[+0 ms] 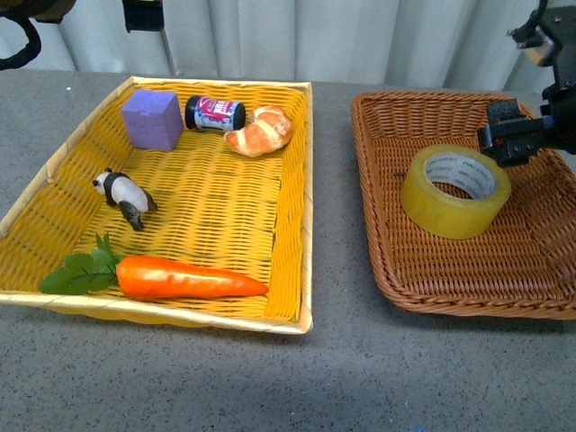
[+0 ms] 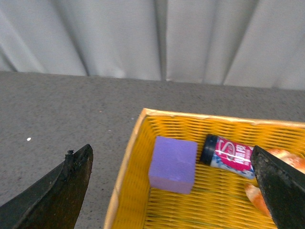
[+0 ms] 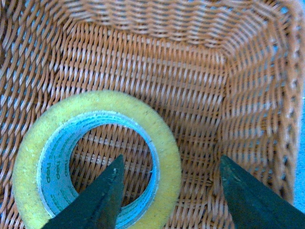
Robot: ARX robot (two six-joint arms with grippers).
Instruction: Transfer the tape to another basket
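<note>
The tape (image 1: 455,191), a yellowish roll with a white printed core, lies flat in the brown wicker basket (image 1: 540,261) on the right. My right gripper (image 1: 515,135) hangs open just above the roll's far right edge. In the right wrist view the tape (image 3: 162,138) lies below the open gripper (image 3: 169,164); one finger is over the roll's hole, the other over bare basket floor (image 3: 200,95). My left gripper (image 2: 171,167) is open and empty above the far left corner of the yellow basket (image 2: 125,162); in the front view it is barely visible at the top left.
The yellow basket (image 1: 297,207) on the left holds a purple cube (image 1: 151,119), a small jar (image 1: 214,114), a croissant (image 1: 260,130), a toy panda (image 1: 124,198) and a plastic carrot (image 1: 180,277). Both baskets stand on a grey table (image 1: 342,378); a pale curtain hangs behind.
</note>
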